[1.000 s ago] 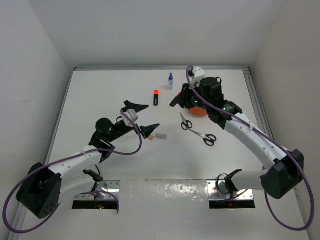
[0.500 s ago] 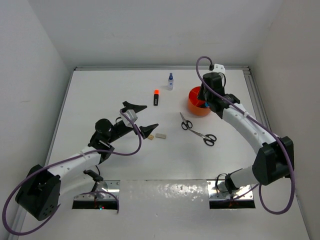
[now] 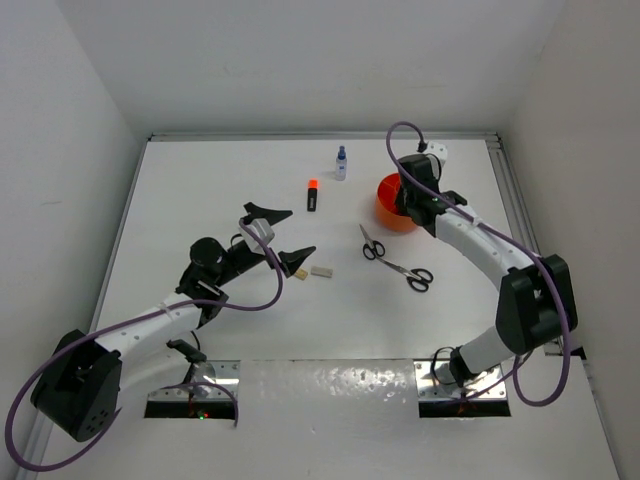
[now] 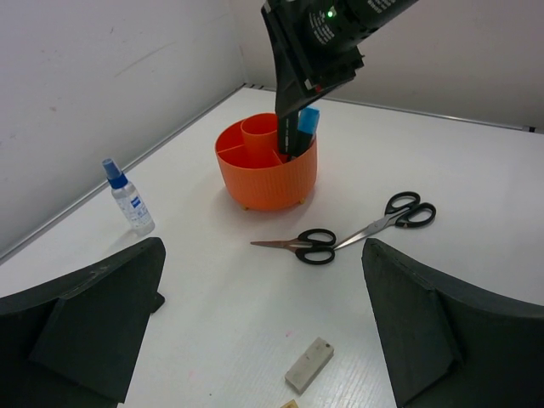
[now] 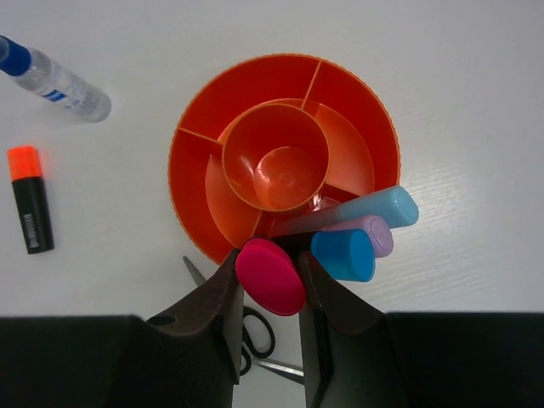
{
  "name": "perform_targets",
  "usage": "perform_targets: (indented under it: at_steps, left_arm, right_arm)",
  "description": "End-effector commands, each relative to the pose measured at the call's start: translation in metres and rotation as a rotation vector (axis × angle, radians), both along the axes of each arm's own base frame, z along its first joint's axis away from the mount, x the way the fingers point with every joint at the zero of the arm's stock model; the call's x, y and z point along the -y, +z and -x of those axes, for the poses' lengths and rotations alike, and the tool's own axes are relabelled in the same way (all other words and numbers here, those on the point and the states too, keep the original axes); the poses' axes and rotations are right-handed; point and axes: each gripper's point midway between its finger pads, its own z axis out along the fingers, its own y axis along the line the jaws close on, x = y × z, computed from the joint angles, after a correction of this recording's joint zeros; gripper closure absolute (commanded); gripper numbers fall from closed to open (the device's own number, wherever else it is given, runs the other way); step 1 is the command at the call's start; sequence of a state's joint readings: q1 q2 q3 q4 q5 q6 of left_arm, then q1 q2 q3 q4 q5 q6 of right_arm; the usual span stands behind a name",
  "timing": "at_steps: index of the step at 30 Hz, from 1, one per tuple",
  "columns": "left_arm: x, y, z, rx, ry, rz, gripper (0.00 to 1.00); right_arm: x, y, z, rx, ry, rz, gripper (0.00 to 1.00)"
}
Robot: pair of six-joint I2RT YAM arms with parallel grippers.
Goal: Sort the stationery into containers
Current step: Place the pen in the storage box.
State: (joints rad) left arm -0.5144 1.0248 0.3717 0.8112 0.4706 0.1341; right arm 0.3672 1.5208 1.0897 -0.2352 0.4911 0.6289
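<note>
Bench (image 3: 200,180) room is white and flat, and all the things sit on it. The right claw (image 5: 270,265) squeezes a pink-capped marker (image 5: 272,282) and holds it straight up at the orange tub (image 5: 195,161), I think so it can slide down into a slot. That slot already has a blue-capped marker (image 5: 344,253), a lilac marker (image 5: 374,235) and a light blue marker (image 5: 378,208). The middle cup (image 5: 276,157) has nothing in it. The left claw (image 3: 283,232) hangs wide open and holds nothing, maybe ready for the erasers (image 3: 321,269) just beside it. Two scissors (image 4: 302,246) lie touching near the tub. An orange-capped marker (image 3: 312,195) and a little bottle (image 3: 341,163) wait on the bench.
</note>
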Motion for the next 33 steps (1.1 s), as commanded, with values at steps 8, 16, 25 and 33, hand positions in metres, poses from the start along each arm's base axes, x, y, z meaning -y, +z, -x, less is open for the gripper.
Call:
perform_targets:
  at_steps: [8,16,25,33]
  left_arm:
    - [-0.008,0.006,-0.004,0.03,0.036,0.013,0.0]
    - [-0.009,0.007,-0.005,0.034,0.038,0.012,0.0]
    - [-0.011,0.01,-0.007,0.044,0.047,0.01,0.0]
    - [-0.01,0.009,-0.007,0.041,0.042,0.01,0.0]
  right_arm:
    - [0.007,-0.023,-0.004,0.007,-0.107,-0.038,1.0]
    - [0.016,-0.037,0.0,-0.02,-0.157,-0.008,1.0]
    - [0.015,-0.045,0.001,-0.057,-0.142,0.004,0.77]
    - [0.015,-0.029,0.002,-0.027,-0.118,0.006,0.39]
